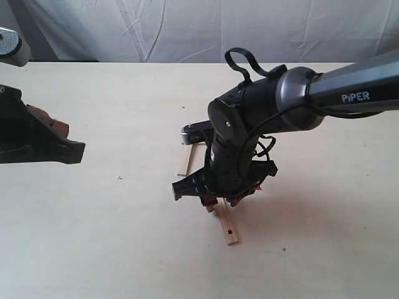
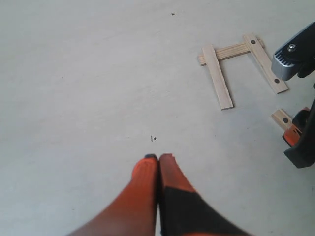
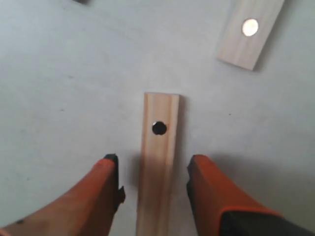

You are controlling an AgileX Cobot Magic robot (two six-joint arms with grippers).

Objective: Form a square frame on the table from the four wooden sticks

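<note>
Three wooden sticks form a U on the table: one side stick, a cross stick and a second side stick with dark dots. The fourth stick lies flat apart from them, between the fingers of my right gripper. That gripper is open, with a gap on each side of the stick. In the exterior view this stick pokes out below the right gripper, which hides most of the U. My left gripper is shut on nothing, far to the left.
A wrinkled white cloth hangs behind the table's far edge. The end of a side stick with a bright dot lies just beyond the right gripper. The right arm spans the right half of the table.
</note>
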